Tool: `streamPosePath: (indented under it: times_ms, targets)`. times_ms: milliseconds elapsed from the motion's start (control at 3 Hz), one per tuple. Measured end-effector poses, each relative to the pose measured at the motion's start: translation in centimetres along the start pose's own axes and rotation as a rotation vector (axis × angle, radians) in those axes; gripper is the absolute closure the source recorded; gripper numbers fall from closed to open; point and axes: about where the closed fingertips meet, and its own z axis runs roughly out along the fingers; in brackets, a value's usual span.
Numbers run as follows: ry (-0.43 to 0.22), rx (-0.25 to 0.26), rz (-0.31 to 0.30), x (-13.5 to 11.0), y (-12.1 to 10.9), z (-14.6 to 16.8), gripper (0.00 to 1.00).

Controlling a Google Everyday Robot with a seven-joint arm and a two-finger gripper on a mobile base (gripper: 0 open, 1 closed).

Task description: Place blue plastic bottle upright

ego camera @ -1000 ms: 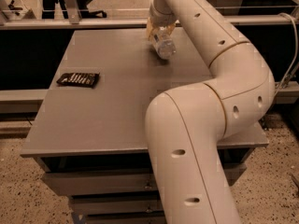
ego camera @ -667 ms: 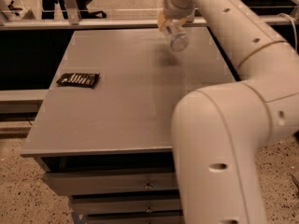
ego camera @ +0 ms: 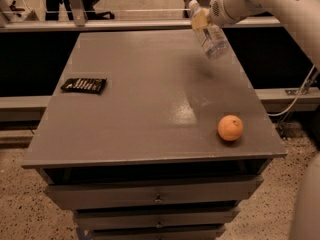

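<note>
The blue plastic bottle [ego camera: 209, 32] is a clear ribbed bottle with a white cap. It hangs in the air above the far right part of the grey table [ego camera: 145, 104], tilted, with the cap up and to the left. My gripper [ego camera: 202, 19] is at the top right of the camera view, shut on the bottle near its neck. The white arm reaches in from the right edge.
An orange [ego camera: 230, 128] sits on the table near the front right corner. A dark flat packet [ego camera: 84, 85] lies at the left side. Drawers are under the table top. A rail runs behind the table.
The arm has swung right and out of the foreground, lifting the bottle up and to the right. The orange, hidden before by the arm, now shows.
</note>
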Motion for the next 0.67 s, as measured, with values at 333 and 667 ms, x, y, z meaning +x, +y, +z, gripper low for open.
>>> streamPosePath:
  times_ms: [333,667]
  targets:
    - [-0.145,-0.059,-0.029,1.1,-0.6,-2.3,1.0]
    - [-0.359,-0.109,-0.007,-0.3,-2.6,-5.3,1.0]
